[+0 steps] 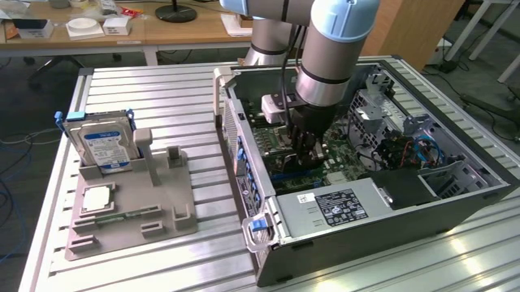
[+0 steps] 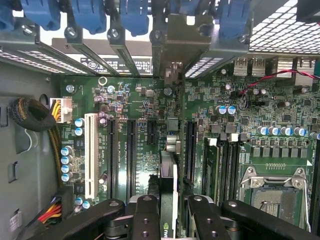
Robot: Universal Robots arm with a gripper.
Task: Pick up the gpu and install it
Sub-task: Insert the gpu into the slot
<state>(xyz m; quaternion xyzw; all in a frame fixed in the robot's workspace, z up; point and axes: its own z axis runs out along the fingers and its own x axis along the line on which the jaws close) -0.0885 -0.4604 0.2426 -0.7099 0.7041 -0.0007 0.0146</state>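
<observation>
We see the gpu [image 2: 168, 195], a thin flat card with dark faces and a pale edge, held on edge between the two black metal fingers [image 2: 145, 220] of the gripper [image 2: 169, 220], which pinch it from both sides. In the wrist view the card points down toward the green motherboard [image 2: 150, 130], its far end near the row of long black expansion slots [image 2: 131, 150]; whether it already touches a slot we cannot tell. Beside those slots stands one white slot [image 2: 91, 150], and farther along sits the square metal processor socket [image 2: 272, 195]. Small blue-topped cylindrical capacitors [image 2: 66, 162] line the board's edge, and a braided black cable bundle [image 2: 32, 116] curves in close by. Slotted grey metal bracket covers [image 2: 85, 52] with blue plastic clips [image 2: 90, 15] run along the case's back wall.

In the exterior view the gripper [image 1: 309, 159] reaches deep into the open grey metal computer case [image 1: 341, 243], which lies on its side on the ribbed aluminium desk [image 1: 162, 91]. The grey arm [image 1: 329, 55] with a pale blue joint cover drops straight down into it. A drive cage with blue and red cables [image 1: 406, 149] fills the case's far end. To the exterior view's left, well apart from the case, a beige plastic holder tray [image 1: 162, 207] carries an upright silver hard drive with a blue-white label [image 1: 101, 146], a flat square processor chip [image 1: 97, 199] and a narrow green memory stick [image 1: 128, 215].
</observation>
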